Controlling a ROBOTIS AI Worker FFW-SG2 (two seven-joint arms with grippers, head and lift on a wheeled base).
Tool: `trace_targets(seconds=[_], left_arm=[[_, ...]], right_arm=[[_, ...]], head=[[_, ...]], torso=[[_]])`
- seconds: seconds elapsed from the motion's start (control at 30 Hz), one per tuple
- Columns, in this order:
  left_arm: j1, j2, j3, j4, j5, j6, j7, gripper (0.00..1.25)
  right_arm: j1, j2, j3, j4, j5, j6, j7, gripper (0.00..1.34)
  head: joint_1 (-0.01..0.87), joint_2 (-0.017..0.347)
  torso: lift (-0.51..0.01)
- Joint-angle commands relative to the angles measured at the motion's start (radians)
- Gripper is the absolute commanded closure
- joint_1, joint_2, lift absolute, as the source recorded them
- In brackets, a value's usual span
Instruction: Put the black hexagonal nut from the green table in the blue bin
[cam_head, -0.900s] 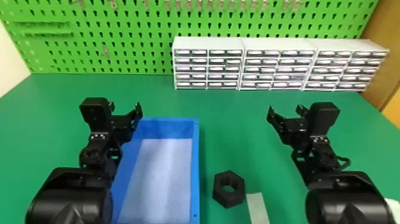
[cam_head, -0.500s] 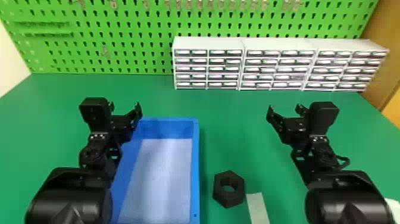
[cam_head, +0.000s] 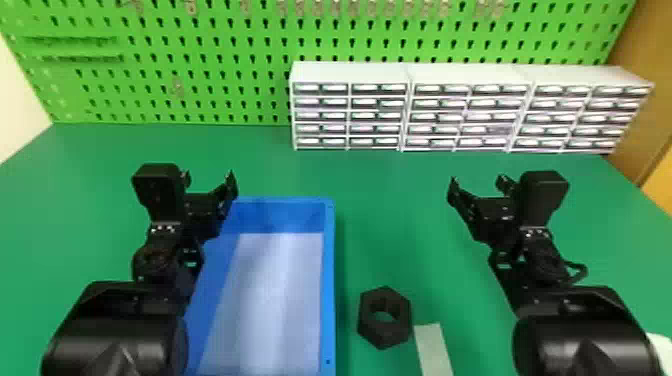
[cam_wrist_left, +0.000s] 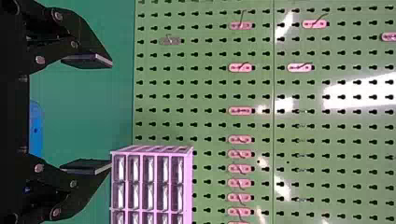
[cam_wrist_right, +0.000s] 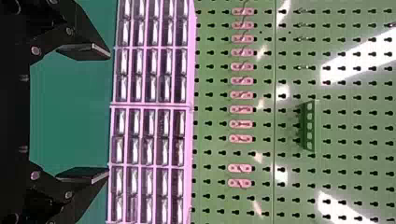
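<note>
Unmoved — right gripper (cam_head: 478, 182), open, black nut (cam_head: 384, 334) leftward, well apart

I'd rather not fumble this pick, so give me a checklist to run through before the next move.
1. Right gripper open: ok.
2. Left gripper open: ok.
3. Nut uncovered on green table: ok.
4. Right gripper over nut: not ok, it's off to the right.
5. Blue bin unobstructed in head view: not ok, left arm covers part.
6. Pale strip apart from nut: cannot tell.
</note>
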Motion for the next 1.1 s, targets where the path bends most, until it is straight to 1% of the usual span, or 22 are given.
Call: trace_targets(seconds=[0.0, 0.13, 0.2, 0.33, 0.4, 0.5, 0.57, 0.73, 0.77, 0.83, 0.97, 1.07], left_arm=[[0.0, 0.0, -0.001, 0.0, 0.003, 0.0, 0.0, 0.49], [0.002, -0.001, 0.0, 0.0, 0.006, 0.0, 0.0, 0.49], [0.002, 0.0, 0.002, 0.0, 0.007, 0.0, 0.0, 0.49], [0.002, 0.0, 0.003, 0.0, 0.01, 0.0, 0.0, 0.49], [0.002, 0.0, 0.002, 0.0, 0.01, 0.0, 0.0, 0.49], [0.003, 0.0, 0.002, 0.0, 0.012, 0.0, 0.0, 0.49], [0.003, 0.0, 0.002, 0.0, 0.012, 0.0, 0.0, 0.49], [0.003, 0.0, 0.005, 0.0, 0.023, 0.0, 0.0, 0.49], [0.003, -0.001, 0.003, 0.0, 0.023, 0.0, 0.0, 0.49], [0.003, 0.0, 0.003, 0.0, 0.023, 0.0, 0.0, 0.49], [0.003, 0.0, 0.003, 0.0, 0.023, 0.0, 0.0, 0.49], [0.003, -0.001, 0.003, 0.0, 0.023, 0.0, 0.0, 0.49]], right_arm=[[0.002, 0.0, -0.002, 0.0, 0.0, 0.0, 0.0, 0.39], [0.003, 0.0, -0.002, 0.0, -0.005, 0.005, 0.0, 0.39], [0.002, -0.002, 0.001, -0.011, -0.016, 0.029, 0.0, 0.39], [0.0, -0.012, 0.015, -0.061, 0.013, 0.104, 0.0, 0.39], [-0.002, -0.015, 0.023, -0.087, 0.015, 0.147, 0.002, 0.39], [-0.006, -0.02, 0.027, -0.132, 0.024, 0.236, 0.011, 0.39], [-0.015, -0.021, 0.029, -0.16, 0.046, 0.302, 0.041, 0.39], [-0.041, -0.02, 0.027, -0.186, 0.082, 0.428, 0.144, 0.39], [-0.046, -0.023, 0.03, -0.192, 0.096, 0.454, 0.163, 0.39], [-0.054, -0.031, 0.044, -0.207, 0.101, 0.499, 0.167, 0.39], [-0.077, -0.044, 0.061, -0.229, 0.124, 0.6, 0.233, 0.39], [-0.095, -0.052, 0.075, -0.25, 0.161, 0.67, 0.29, 0.39]], head=[[0.686, 0.051], [0.686, 0.051], [0.686, 0.051], [0.686, 0.051], [0.686, 0.051], [0.686, 0.051], [0.686, 0.051], [0.686, 0.051], [0.686, 0.051], [0.686, 0.051], [0.686, 0.051], [0.686, 0.051]], torso=[[-0.096], [-0.096], [-0.096], [-0.096], [-0.096], [-0.096], [-0.096], [-0.096], [-0.096], [-0.096], [-0.096], [-0.096]])
